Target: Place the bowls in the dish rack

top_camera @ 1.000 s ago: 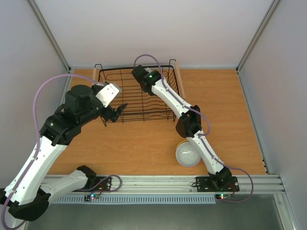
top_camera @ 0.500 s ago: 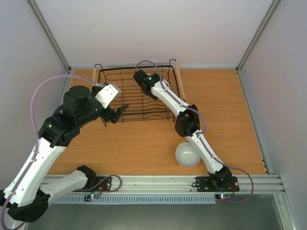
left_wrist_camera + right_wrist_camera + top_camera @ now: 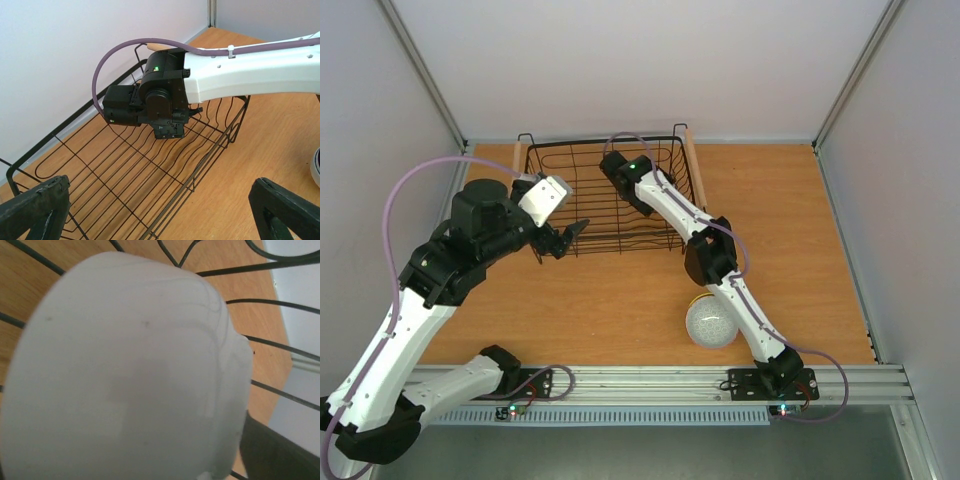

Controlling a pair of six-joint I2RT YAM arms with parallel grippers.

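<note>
Left fingers [image 3: 560, 238] first: spread wide, as far apart as you'd see them, with nothing between them. They hung over the near left corner of the dish rack [image 3: 692, 168], touching neither wire nor bench [image 3: 800, 230]. From the left wrist view the two dark tips sat at the bottom corners, with open rack wires and bare wood below.

Over to the right arm, which reached across the rack, its wrist low over the far side of the basket. The right fingers [image 3: 272, 452] were hard to read: only one dark finger showed, at the lower right of its own camera view, right against the edge of a white bowl [image 3: 125, 380]. That bowl filled nearly the whole view, with rack wires and wood behind it. Whether the fingers were clamped on the bowl or apart from it, I couldn't tell; the other finger was hidden.

Down by the near edge of the bench, just beside the right forearm, a grey speckled bowl [image 3: 710, 322] sat on a yellow-green bowl [image 3: 698, 299], only a sliver of that rim peeking out. Both were well apart from the rack.
</note>
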